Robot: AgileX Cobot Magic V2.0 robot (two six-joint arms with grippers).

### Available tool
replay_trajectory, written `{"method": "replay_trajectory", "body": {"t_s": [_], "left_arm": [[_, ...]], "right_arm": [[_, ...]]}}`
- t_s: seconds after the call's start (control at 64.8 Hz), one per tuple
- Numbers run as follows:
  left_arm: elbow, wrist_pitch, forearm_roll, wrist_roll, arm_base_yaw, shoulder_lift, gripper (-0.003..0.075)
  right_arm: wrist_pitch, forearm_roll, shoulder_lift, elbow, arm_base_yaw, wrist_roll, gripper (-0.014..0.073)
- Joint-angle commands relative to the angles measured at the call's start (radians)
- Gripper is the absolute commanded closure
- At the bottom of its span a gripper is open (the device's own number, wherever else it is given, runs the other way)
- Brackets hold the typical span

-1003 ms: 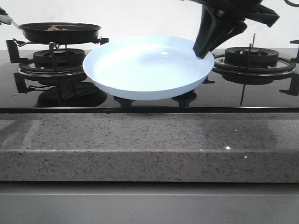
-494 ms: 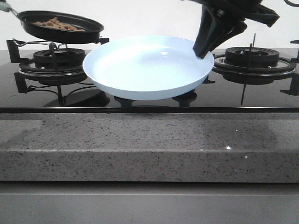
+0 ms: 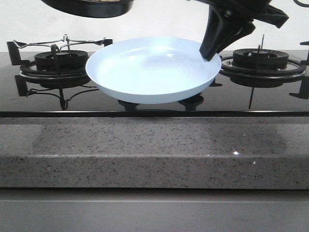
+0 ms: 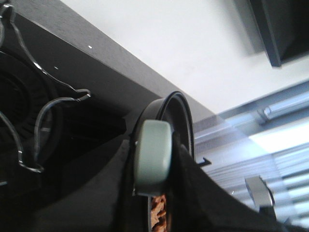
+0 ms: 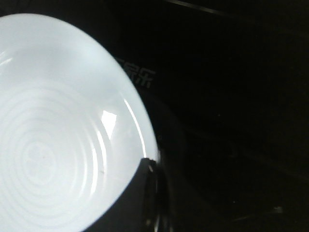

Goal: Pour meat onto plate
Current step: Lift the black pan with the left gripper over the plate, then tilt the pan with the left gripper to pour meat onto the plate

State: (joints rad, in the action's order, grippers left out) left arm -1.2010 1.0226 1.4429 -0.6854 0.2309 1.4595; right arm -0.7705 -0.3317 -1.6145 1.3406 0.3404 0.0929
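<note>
Wide, shallow pale-blue glossy plate (image 3: 153, 70) sits over the glossy black stove surface (image 3: 154, 104), between the two burners. Right jaws (image 3: 211, 54) pinch its far-right rim, one finger inside the plate and one outside, apparently to steady it for the pour. Black frying pan (image 3: 89, 6) hangs high above the left burner grate (image 3: 58, 60), only its underside showing in the front view, up and to the side of the plate, not yet over it. Left jaws (image 4: 153, 193) are closed around the pan's pale green handle (image 4: 153, 157). Light-brown meat chunks (image 4: 158, 212) lie in the pan just beyond the handle. Judgement: pan must travel over the plate before tipping.
</note>
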Motion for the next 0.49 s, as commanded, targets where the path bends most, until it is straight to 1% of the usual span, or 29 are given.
{"method": "replay_trajectory", "body": {"t_s": [0.0,0.077,0.123,0.262,0.478], "left_arm": [[-0.008,0.015,0.109,-0.074,-0.036,-0.091,0.0741],[-0.008,-0.013,0.105,-0.107,-0.069,-0.128,0.0741],[-0.008,-0.056,0.095,-0.131,-0.095,-0.153,0.0741],[-0.008,-0.130,0.063,-0.260,-0.166,-0.205,0.0741],[-0.008,-0.287,-0.031,-0.405,-0.297,-0.254,0.0741]], "right_arm": [[0.048,-0.025,0.052,0.025,0.000,0.008,0.0663],[0.048,-0.025,0.052,0.025,0.000,0.008,0.0663],[0.048,-0.025,0.052,0.025,0.000,0.008,0.0663],[0.048,-0.025,0.052,0.025,0.000,0.008,0.0663],[0.048,-0.025,0.052,0.025,0.000,0.008,0.0663]]}}
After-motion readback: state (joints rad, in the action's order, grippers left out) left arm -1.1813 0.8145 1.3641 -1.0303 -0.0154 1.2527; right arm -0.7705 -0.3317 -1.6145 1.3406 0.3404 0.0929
